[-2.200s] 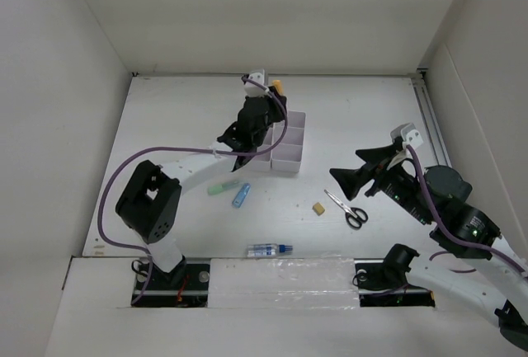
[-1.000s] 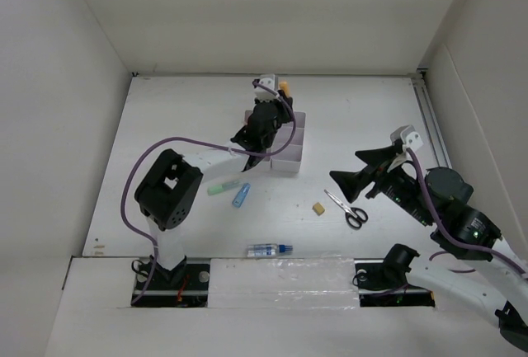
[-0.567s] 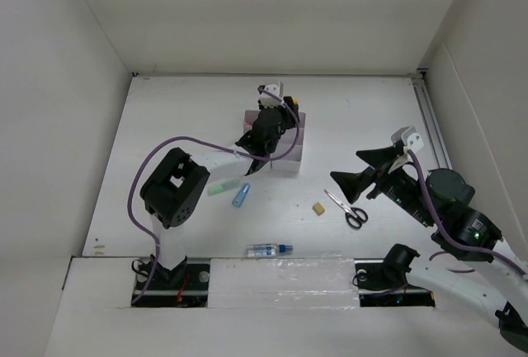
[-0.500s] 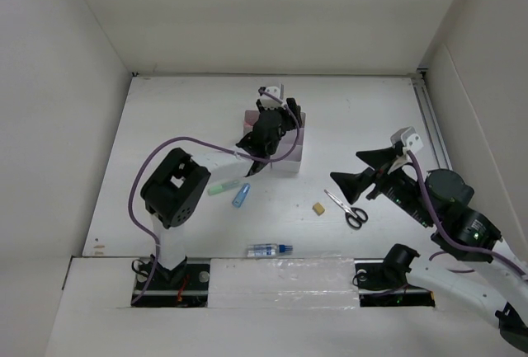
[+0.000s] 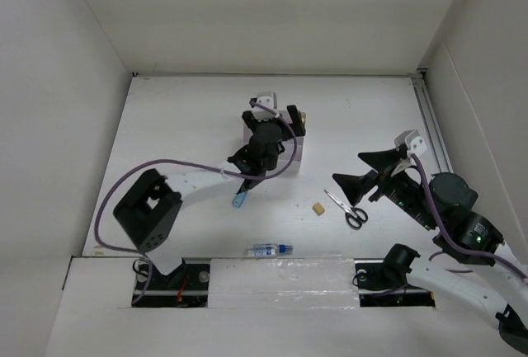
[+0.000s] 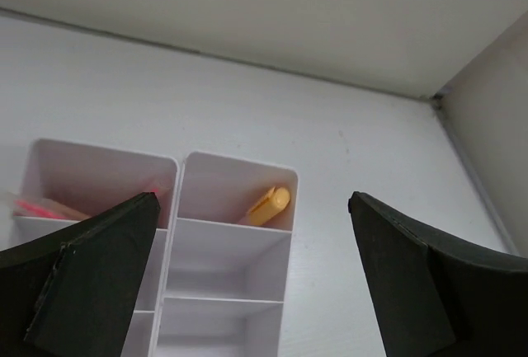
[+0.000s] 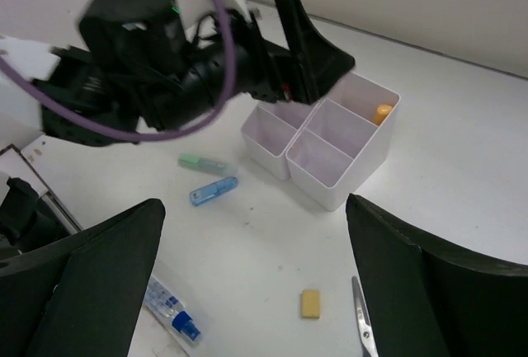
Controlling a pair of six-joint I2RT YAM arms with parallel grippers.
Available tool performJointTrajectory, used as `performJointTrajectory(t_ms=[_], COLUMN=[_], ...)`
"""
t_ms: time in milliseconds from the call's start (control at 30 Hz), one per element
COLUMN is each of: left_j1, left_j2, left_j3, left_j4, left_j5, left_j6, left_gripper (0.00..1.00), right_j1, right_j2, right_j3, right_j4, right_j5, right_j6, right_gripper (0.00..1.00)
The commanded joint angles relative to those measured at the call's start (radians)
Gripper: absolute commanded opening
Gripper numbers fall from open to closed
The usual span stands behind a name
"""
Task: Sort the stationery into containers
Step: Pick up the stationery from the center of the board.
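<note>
As the overhead camera saw it (12 o'clock being the far wall), table: white tabletop (image 5: 181,126), flat, boxed in by white panels, bearing everything below.
Organizer: white plastic organizer (image 7: 363,159) of open rectangular compartments, two columns wide, stood just toward 12 o'clock of the table's middle, largely covered from overhead by the left arm.
Left gripper: left gripper (image 5: 272,119) hung above the organizer, fingers spread wide with nothing between them; its wrist camera looked down into the far compartments.
Right gripper: right gripper (image 5: 351,169) hung over the 3 o'clock side of the table, near 12 o'clock of the scissors, fingers spread wide, holding and touching nothing.
Scissors: black-handled scissors (image 5: 346,209) lay flat on the table just at 3 o'clock of the eraser, handles toward 5 o'clock.
Bottle: clear blue-capped bottle (image 5: 270,250) lay on its side at 6 o'clock, near the table's near edge, cap pointing to 3 o'clock.
Marker: light green marker (image 7: 204,163) lay on the table just beside the tube, at roughly 10 o'clock of it; overhead, the left arm covered it.
Tube: small blue tube (image 5: 240,199) lay on the table at 7 o'clock of the organizer, apart from it.
Pink pens: thin pink pens (image 6: 45,207) lay inside the compartment at the organizer's 11 o'clock corner.
Orange pen: short orange pen (image 6: 268,204) leaned inside the compartment at the 1 o'clock corner.
Eraser: tan eraser cube (image 5: 318,208) sat on the table at 5 o'clock of the organizer.
</note>
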Motion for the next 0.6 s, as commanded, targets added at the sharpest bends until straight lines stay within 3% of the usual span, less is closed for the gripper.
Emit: performJointTrajectory(t_ms=[0, 133, 167, 233, 300, 367, 500, 567], left_j1=[-0.017, -0.008, 0.028, 0.076, 0.142, 0.171, 0.19, 0.248], left_j2=[-0.188, -0.285, -0.314, -0.349, -0.405, -0.444, -0.533, -0.547], left_j3=[0.039, 0.166, 0.185, 0.185, 0.132, 0.054, -0.075, -0.114], left_j4=[-0.152, -0.633, -0.892, -1.071, -1.254, -1.347, -1.383, -1.337], left_j5=[-0.205, -0.361, -0.361, -0.298, -0.228, -0.188, -0.115, -0.011], left_j6=[-0.107, -0.367, -0.482, -0.773, -0.927, -1.172, -1.33, -1.339], left_gripper=[0.99, 0.99, 0.99, 0.99, 0.99, 0.99, 0.99, 0.99], right_j1=[0.007, 0.007, 0.007, 0.007, 0.007, 0.007, 0.007, 0.007], right_j2=[-0.012, -0.012, -0.012, -0.012, -0.012, 0.009, 0.009, 0.009], right_j3=[-0.005, -0.005, -0.005, -0.005, -0.005, -0.005, -0.014, -0.023], right_j4=[0.057, 0.057, 0.057, 0.057, 0.066, 0.066, 0.075, 0.089], right_j5=[-0.009, -0.019, -0.019, -0.019, -0.019, -0.019, -0.048, -0.06], right_j6=[-0.014, -0.014, -0.014, -0.014, -0.004, -0.004, -0.004, -0.004], right_gripper=[0.97, 1.0, 1.0, 1.0, 1.0, 1.0, 1.0, 1.0])
